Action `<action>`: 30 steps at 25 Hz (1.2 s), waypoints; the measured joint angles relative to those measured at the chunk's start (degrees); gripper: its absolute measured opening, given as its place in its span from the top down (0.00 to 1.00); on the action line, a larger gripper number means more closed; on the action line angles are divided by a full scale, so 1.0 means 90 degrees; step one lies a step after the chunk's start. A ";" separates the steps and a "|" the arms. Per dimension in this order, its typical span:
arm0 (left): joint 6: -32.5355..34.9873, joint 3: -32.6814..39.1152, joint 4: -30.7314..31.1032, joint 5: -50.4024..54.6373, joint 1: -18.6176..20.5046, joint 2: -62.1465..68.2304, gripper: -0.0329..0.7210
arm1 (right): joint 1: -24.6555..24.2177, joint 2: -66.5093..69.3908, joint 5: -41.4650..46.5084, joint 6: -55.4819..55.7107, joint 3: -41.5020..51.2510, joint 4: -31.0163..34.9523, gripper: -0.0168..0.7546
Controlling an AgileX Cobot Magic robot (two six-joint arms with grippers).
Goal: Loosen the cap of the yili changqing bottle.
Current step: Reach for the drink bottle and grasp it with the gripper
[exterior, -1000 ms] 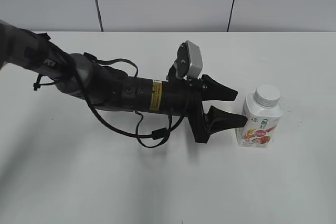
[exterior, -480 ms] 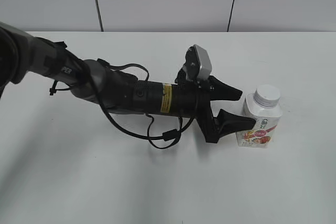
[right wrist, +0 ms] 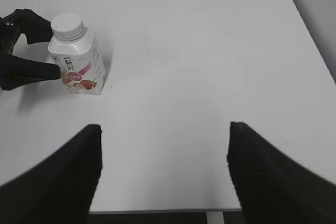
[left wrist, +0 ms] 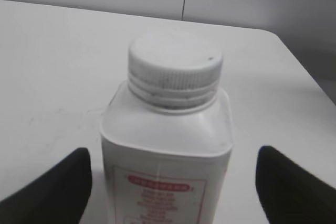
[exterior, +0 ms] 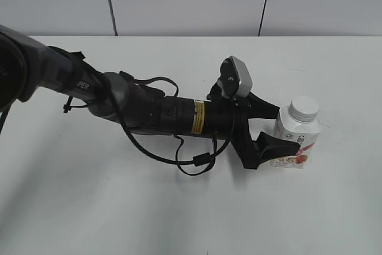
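the bottle stands upright on the white table, toward the right edge and roughly midway between the front and back edges. its cap sits on the neck, and nothing touches the cap. the left arm lies low across the table from the left side, and the left gripper is open around the bottle's body, one finger behind it and one in front. the front finger looks pressed against the label, though contact is hard to confirm from this angle. in the left wrist view the bottle fills the middle, with the two fingertips set wide apart on either side and clear of the cap. the right gripper is open and holds nothing; it hangs near the front right corner of the table, well apart from the bottle, which shows toward the upper left of its view.
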 joint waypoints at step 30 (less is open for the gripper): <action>0.0026 -0.0007 -0.0070 0.0123 -0.0032 0.0000 0.43 | 0.0000 0.5805 0.0486 0.0207 -0.2498 0.0422 0.22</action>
